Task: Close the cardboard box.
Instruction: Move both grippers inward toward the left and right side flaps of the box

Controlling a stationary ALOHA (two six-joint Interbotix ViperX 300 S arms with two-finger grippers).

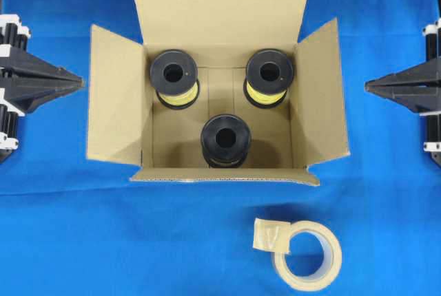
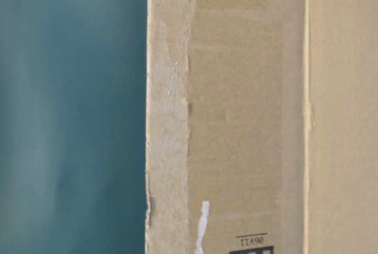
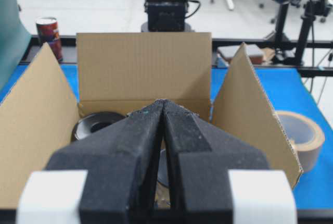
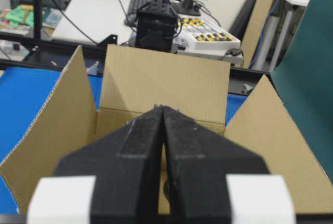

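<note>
The cardboard box (image 1: 117,96) stands open in the middle of the blue table, all four flaps raised. Inside stand three black spools (image 1: 224,139), two of them wound with yellow line. My left gripper (image 1: 81,81) is shut and empty, pointing at the box's left flap from just outside it; the wrist view shows its tips (image 3: 163,102) together above the flap edge. My right gripper (image 1: 366,88) is shut and empty, a little off the right flap; its tips (image 4: 162,108) meet in the wrist view. The table-level view shows a box wall (image 2: 236,118) close up.
A roll of beige tape (image 1: 306,253) with a loose end lies on the table in front of the box, toward the right; it also shows in the left wrist view (image 3: 303,138). Blue cloth surrounds the box on all sides.
</note>
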